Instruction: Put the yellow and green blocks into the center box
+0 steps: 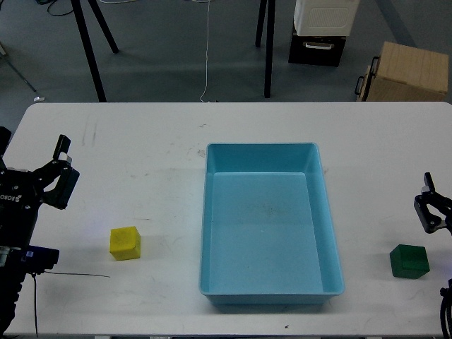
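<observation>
A yellow block [125, 243] lies on the white table [141, 155], left of the light blue box [261, 146], which is empty. A green block [409, 260] lies right of the box near the table's front right. My left gripper [64, 169] is open and empty at the left edge, above and behind the yellow block, apart from it. My right gripper [428, 201] comes in at the right edge, just behind the green block and not touching it; its two fingers look spread.
A thin black cable [70, 274] sticks out from my left arm. Tripod legs [88, 49], a black-and-white case [318, 32] and a wooden crate [406, 70] stand on the floor beyond the table's far edge.
</observation>
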Motion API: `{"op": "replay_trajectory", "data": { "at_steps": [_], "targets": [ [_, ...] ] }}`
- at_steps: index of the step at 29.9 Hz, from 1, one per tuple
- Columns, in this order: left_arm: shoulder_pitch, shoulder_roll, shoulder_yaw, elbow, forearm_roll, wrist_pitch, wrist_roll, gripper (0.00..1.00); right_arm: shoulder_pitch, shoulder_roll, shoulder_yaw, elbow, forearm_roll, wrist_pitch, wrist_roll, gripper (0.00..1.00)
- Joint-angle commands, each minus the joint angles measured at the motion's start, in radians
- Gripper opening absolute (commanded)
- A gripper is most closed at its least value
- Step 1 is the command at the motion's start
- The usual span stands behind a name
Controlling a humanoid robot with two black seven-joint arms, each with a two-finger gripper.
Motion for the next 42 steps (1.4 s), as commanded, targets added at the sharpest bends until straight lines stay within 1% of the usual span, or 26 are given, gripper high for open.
{"op": "replay_trajectory", "data": {
  "at_steps": [1, 3, 5, 7, 8, 10, 12, 14, 17, 20, 22, 24, 27, 29, 31, 34, 42],
  "targets": [
    [-0.006, -0.002, -0.003, 0.0, 0.0, -0.003, -0.001, 1.0, 0.089, -0.232, -0.007, -0.001, -0.045, -0.093, -0.02, 1.0],
    [-0.017, -0.003, -0.001, 0.0, -0.001, -0.004, -0.001, 1.0, 0.158, -0.373, -0.063, -0.006, -0.07, -0.142, -0.042, 1.0],
    [-0.031, -0.005, 0.0, 0.0, 0.0, -0.003, -0.001, 1.0, 0.262, -0.516, -0.175, -0.009, -0.102, -0.181, -0.072, 1.0],
    [-0.044, -0.007, 0.002, 0.0, -0.001, -0.001, -0.001, 1.0, 0.4, -0.639, -0.328, -0.015, -0.151, -0.207, -0.106, 1.0],
    [-0.049, -0.008, 0.003, 0.0, 0.0, -0.001, -0.001, 1.0, 0.466, -0.686, -0.404, -0.018, -0.177, -0.215, -0.124, 1.0],
    [-0.054, -0.01, 0.005, 0.0, 0.0, -0.001, -0.001, 1.0, 0.627, -0.766, -0.584, -0.03, -0.238, -0.219, -0.178, 1.0],
    [-0.058, -0.016, 0.007, 0.0, -0.001, 0.0, -0.001, 1.0, 0.798, -0.809, -0.765, -0.038, -0.295, -0.216, -0.226, 1.0],
    [-0.061, -0.026, 0.008, 0.0, -0.001, 0.0, 0.0, 1.0, 1.008, -0.828, -0.98, -0.056, -0.347, -0.207, -0.276, 1.0],
    [-0.064, -0.033, 0.01, 0.002, -0.001, 0.0, 0.0, 1.0, 1.303, -0.8, -1.294, -0.099, -0.412, -0.192, -0.321, 1.0],
    [-0.07, -0.033, 0.023, 0.002, 0.0, 0.0, 0.0, 1.0, 1.59, -0.712, -1.647, -0.128, -0.499, -0.163, -0.333, 1.0],
    [-0.072, -0.031, 0.033, 0.002, 0.0, 0.0, 0.0, 1.0, 1.753, -0.656, -1.871, -0.124, -0.574, -0.153, -0.341, 1.0],
    [-0.077, -0.033, 0.034, 0.002, 0.0, 0.002, 0.0, 1.0, 1.873, -0.616, -2.051, -0.108, -0.651, -0.123, -0.352, 1.0],
    [-0.078, -0.033, 0.037, 0.002, 0.0, 0.002, 0.0, 1.0, 1.968, -0.61, -2.202, -0.072, -0.763, -0.026, -0.358, 1.0],
    [-0.08, -0.034, 0.037, 0.003, 0.0, 0.002, 0.0, 1.0, 1.98, -0.621, -2.228, -0.062, -0.835, 0.029, -0.365, 1.0],
    [-0.084, -0.045, 0.037, 0.003, 0.0, 0.002, 0.0, 1.0, 1.98, -0.645, -2.236, -0.061, -0.892, 0.058, -0.373, 1.0],
    [-0.086, -0.051, 0.037, 0.003, 0.0, 0.002, 0.0, 1.0, 1.97, -0.661, -2.251, -0.058, -0.943, 0.067, -0.378, 1.0],
    [-0.086, -0.051, 0.037, 0.006, 0.0, 0.0, 0.002, 1.0, 1.902, -0.659, -2.273, -0.033, -0.978, 0.067, -0.398, 1.0]
  ]
}}
